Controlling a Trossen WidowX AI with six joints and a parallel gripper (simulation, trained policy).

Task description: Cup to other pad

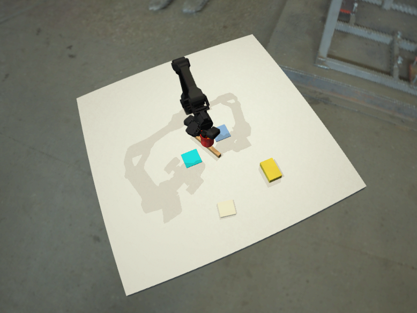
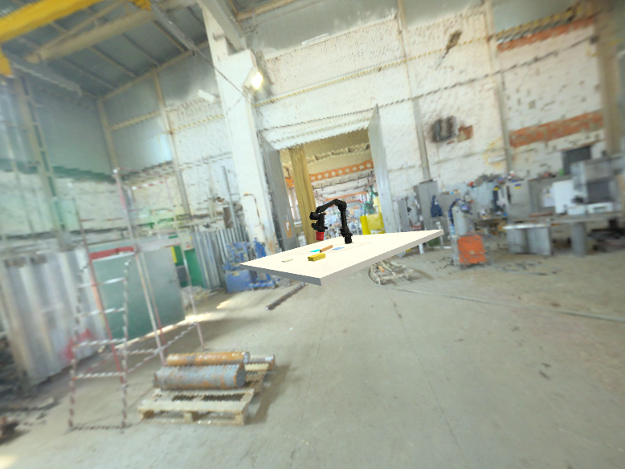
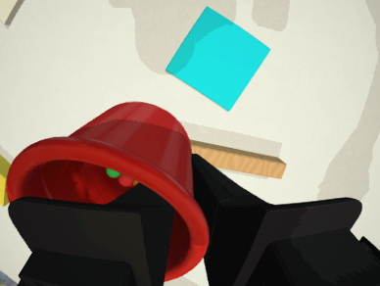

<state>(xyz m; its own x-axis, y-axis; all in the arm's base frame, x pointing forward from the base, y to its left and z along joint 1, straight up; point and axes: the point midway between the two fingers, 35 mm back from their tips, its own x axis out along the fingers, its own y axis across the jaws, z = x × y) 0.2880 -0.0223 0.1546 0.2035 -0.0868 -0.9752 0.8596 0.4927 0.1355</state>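
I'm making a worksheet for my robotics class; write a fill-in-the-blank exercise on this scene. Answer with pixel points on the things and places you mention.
The end effector (image 1: 209, 133) (image 3: 184, 160) grips a ____ cup (image 1: 207, 140) (image 2: 320, 235) (image 3: 142, 132).
Visible inside the cup are several ____.
The pad nearest the yellow block (image 1: 270, 169) (image 2: 316, 257) is coloured ____.

Missing words: red; marbles; cream.
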